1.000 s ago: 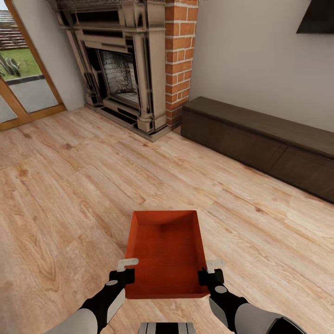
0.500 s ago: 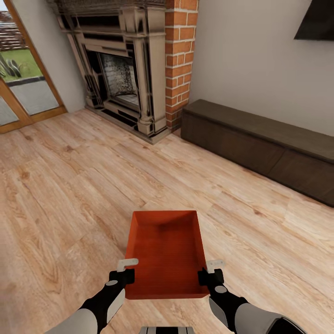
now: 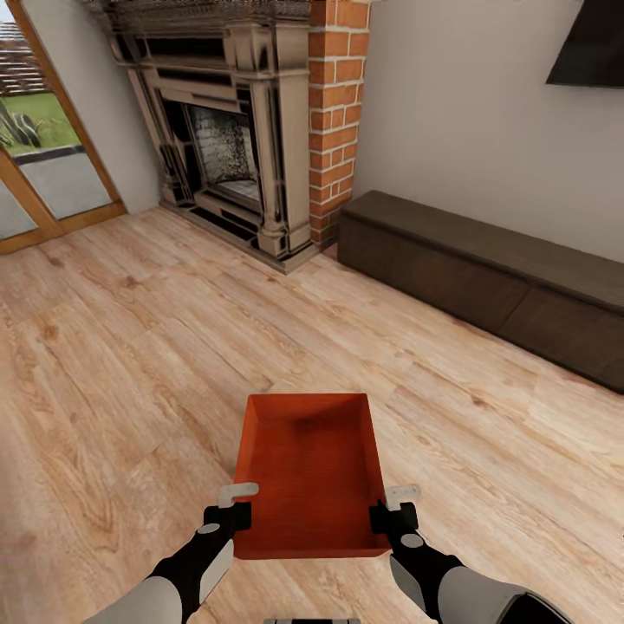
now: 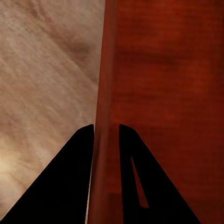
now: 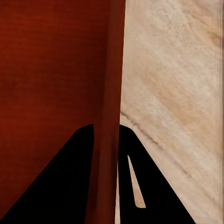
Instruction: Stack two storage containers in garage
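A: Where is the orange-red rectangular lidless storage container point(image 3: 310, 472)?

B: Carried low in front of the robot, well short of the red-brick fireplace point(image 3: 260, 139), above light wood-plank flooring point(image 3: 130, 364).

A: And the fingers?

B: The left gripper point(image 3: 232, 504) is clamped over the container's left wall, one finger on each face; the right gripper point(image 3: 394, 506) grasps the right wall likewise.

A: Which step?

B: Carrying, I judge. Next calls for steering away from the fireplace toward the garage, keeping both grips level.
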